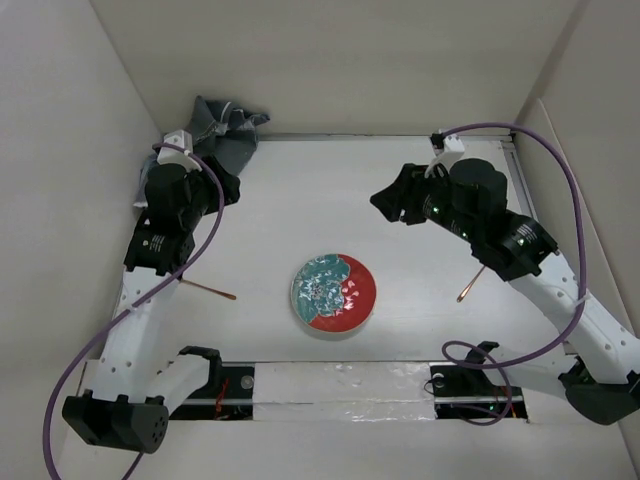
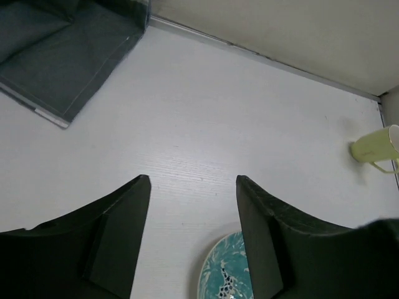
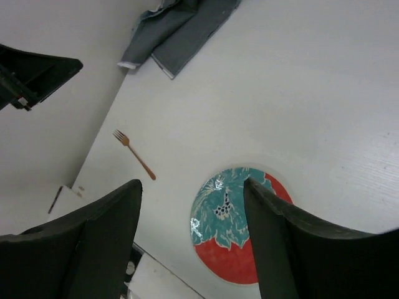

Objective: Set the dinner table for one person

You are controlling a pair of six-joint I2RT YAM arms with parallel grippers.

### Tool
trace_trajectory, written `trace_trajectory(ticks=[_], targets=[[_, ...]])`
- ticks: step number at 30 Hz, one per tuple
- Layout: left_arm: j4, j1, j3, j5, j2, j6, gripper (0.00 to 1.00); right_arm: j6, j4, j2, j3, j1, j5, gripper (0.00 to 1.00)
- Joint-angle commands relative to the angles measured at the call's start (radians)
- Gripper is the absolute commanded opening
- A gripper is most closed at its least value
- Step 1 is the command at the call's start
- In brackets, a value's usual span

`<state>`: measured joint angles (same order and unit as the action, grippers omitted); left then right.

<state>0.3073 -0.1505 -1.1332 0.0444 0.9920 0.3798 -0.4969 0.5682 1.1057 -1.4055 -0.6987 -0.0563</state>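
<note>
The white dinner table [image 1: 300,200] holds a round plate [image 1: 333,293] with a teal and red pattern near the front middle. A copper fork [image 1: 210,290] lies to the left of the plate. A second copper utensil [image 1: 468,286] lies to its right, partly under my right arm. My left gripper [image 1: 222,185] is open and empty above the back left of the table, near a dark grey cloth [image 1: 222,130]. My right gripper [image 1: 388,200] is open and empty above the back right. In the right wrist view the plate [image 3: 227,230] shows between the open fingers [image 3: 112,218].
A pale yellow-green mug [image 2: 376,147] stands upright near the back right wall, seen only in the left wrist view. The cloth [image 3: 181,25] is bunched in the back left corner. White walls close in the table on three sides.
</note>
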Motion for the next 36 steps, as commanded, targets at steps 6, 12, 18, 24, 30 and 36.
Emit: trace_trajectory(ticks=[6,12,18,24,30,36], targets=[[0.064,-0.001,-0.175,-0.171,0.090,-0.045,0.21,-0.022,-0.065,-0.047,0.051,0.088,0.128,0.00],[0.105,0.069,-0.270,-0.287,0.267,-0.047,0.00,-0.022,-0.074,-0.070,0.088,0.111,0.177,0.00],[0.098,0.163,-0.316,-0.385,0.480,-0.025,0.45,-0.023,-0.071,-0.099,0.132,0.122,0.208,0.00],[0.135,0.163,-0.382,-0.410,0.725,-0.012,0.56,-0.029,-0.094,-0.109,0.183,0.122,0.239,0.03],[0.113,0.184,-0.471,-0.368,0.949,0.030,0.56,-0.023,-0.080,-0.107,0.191,0.122,0.234,0.36],[0.136,0.184,-0.609,-0.373,1.161,0.027,0.57,-0.025,-0.057,-0.101,0.194,0.122,0.231,0.46]])
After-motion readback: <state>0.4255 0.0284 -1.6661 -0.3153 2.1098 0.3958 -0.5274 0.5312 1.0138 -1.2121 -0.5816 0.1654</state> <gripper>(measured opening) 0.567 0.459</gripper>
